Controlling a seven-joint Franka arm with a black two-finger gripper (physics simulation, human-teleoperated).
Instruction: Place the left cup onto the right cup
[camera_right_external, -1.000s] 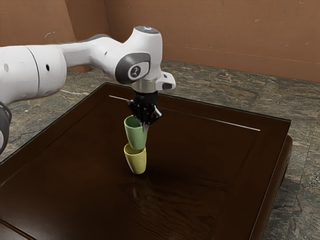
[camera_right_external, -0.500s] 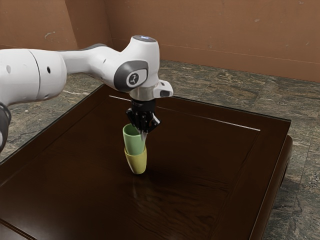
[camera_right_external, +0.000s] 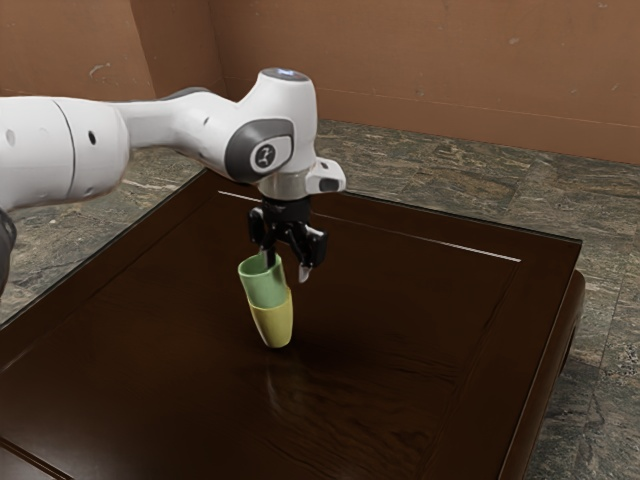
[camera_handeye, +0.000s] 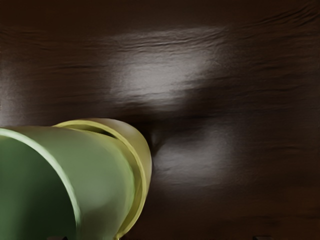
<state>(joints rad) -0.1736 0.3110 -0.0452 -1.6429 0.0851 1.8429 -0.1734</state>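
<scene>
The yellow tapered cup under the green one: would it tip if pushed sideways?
Probably yes: the yellow tapered cup stands on a narrow base and leans, and the green cup nested in it raises the weight. It looks rigid, so it is unlikely to deform. On the glossy dark wooden table it may slide first.

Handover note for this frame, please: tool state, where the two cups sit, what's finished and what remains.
The tool is open, fingers spread at the green cup's rim, not clamping it.
The green cup sits nested in the yellow cup; the pair leans on the dark table.
Done: one cup is stacked in the other.
Left: lift the tool clear and check that the tilted stack stays up, which I can't confirm from here.
</scene>
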